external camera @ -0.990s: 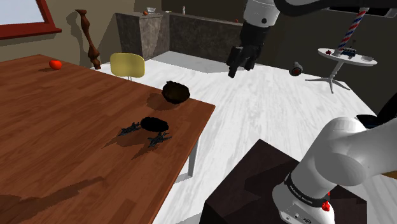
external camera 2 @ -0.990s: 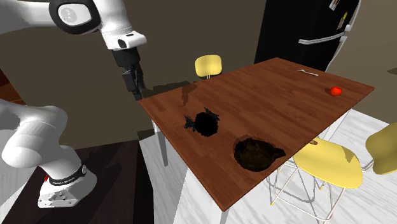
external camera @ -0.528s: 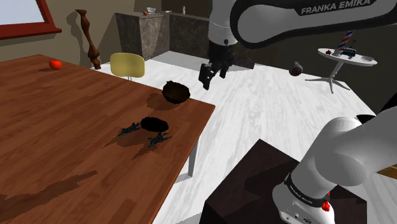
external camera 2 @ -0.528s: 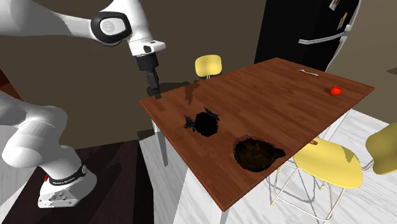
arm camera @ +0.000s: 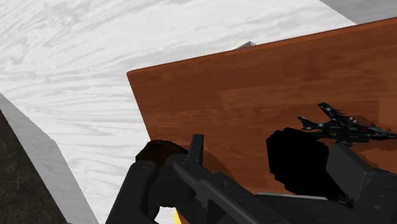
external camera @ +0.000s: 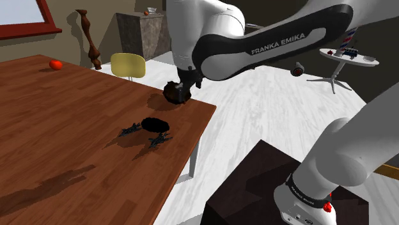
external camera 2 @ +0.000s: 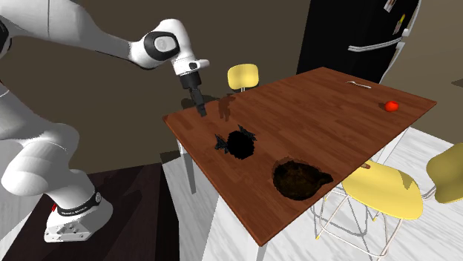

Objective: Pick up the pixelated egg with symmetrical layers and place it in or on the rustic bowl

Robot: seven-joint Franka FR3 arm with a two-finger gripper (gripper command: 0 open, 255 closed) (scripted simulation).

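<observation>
Gripper [external camera 2: 200,109] spread, empty, over table [external camera 2: 334,111] edge near egg [external camera 2: 240,142]; judged lining up for descent; bowl [external camera 2: 297,180] beyond.

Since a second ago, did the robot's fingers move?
Yes. In the second exterior view the fingers went toward that view's right. They were off the table's left edge, and now they hang above its corner.

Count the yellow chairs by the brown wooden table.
3, in the second exterior view: one yellow chair beyond the table's far edge, a second chair at its lower-right edge, a third chair cut off at right. Others may be hidden.
</observation>
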